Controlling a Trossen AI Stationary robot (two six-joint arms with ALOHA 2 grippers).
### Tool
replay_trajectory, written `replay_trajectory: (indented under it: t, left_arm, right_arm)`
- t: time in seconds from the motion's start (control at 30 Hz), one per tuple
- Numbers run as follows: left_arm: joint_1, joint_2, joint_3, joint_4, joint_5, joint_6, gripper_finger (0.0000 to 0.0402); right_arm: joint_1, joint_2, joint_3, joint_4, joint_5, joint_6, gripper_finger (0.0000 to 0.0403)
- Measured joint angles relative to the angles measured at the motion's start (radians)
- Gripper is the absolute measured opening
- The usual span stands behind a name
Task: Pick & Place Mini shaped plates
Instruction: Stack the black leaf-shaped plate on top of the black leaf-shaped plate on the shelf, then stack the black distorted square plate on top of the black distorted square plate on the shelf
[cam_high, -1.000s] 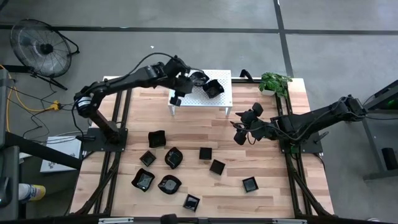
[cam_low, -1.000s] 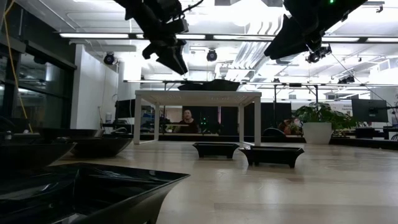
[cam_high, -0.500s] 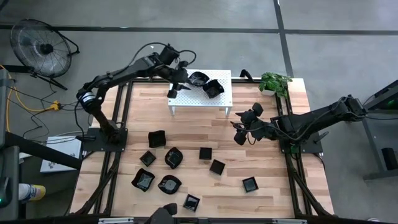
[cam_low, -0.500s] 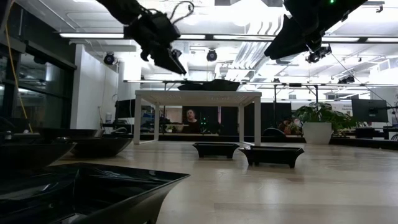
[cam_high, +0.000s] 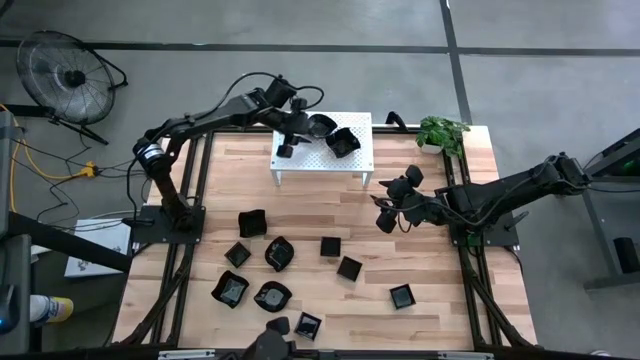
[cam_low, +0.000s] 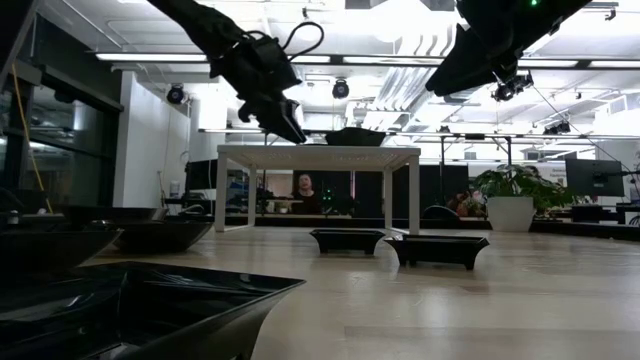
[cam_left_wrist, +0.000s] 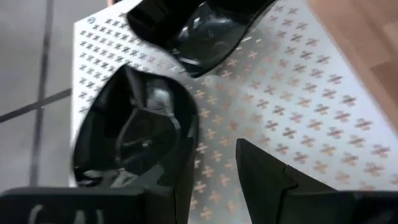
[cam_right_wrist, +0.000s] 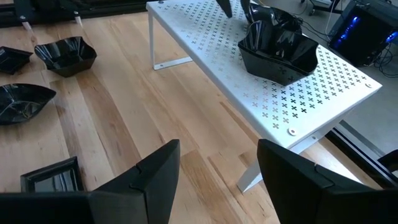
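- Nearest the front edge of the wooden surface (cam_high: 300, 200), about nine mini shaped plates (cam_high: 272, 253) are lying scattered, apparently waiting for pickup.
- Farther in, the right gripper (cam_high: 385, 215) is hovering over bare wood, fingers spread wide and holding nothing, seemingly idling.
- At the back, the white perforated stand (cam_high: 355, 160) is carrying two plates: a wavy-edged plate (cam_left_wrist: 134, 134) and a squarer plate (cam_high: 343, 141).
- The left gripper (cam_high: 288, 140) is hanging over the stand just beside the wavy-edged plate, fingers parted and pinching nothing, probably releasing or adjusting it.
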Motion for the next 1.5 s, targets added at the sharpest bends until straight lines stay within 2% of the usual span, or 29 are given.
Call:
replay_trajectory:
  t: [0.27, 0.4, 0.63, 0.9, 1.13, 1.3, 1.5]
  left_arm:
    - [-0.022, -0.002, 0.001, -0.023, -0.004, -0.002, 0.0115]
    - [-0.027, -0.027, 0.035, -0.137, -0.055, -0.003, 0.0115]
    - [-0.057, -0.146, 0.082, -0.336, -0.085, -0.064, 0.0115]
    - [-0.221, -0.24, 0.081, -0.571, -0.255, -0.144, 0.0115]
    - [-0.388, -0.245, 0.075, -0.621, -0.368, -0.236, 0.0115]
    - [-0.486, -0.268, -0.043, -0.62, -0.434, -0.313, 0.0115]
    - [-0.544, -0.365, -0.28, -0.513, -0.484, -0.42, 0.0115]
  right_arm:
    - [0.0, 0.0, 0.0, -0.001, -0.001, 0.0, 0.0211]
    - [0.0, 0.0, 0.0, -0.001, -0.001, 0.0, 0.0211]
    - [0.0, 0.0, 0.0, -0.002, -0.002, 0.004, 0.0211]
    - [0.0, 0.0, 0.0, -0.005, -0.002, 0.005, 0.0211]
    - [0.0, 0.0, 0.0, -0.005, -0.021, 0.012, 0.0211]
    - [0.0, 0.0, 0.0, -0.006, -0.053, 0.014, 0.0211]
    - [0.002, 0.0, 0.0, -0.015, -0.055, 0.015, 0.0211]
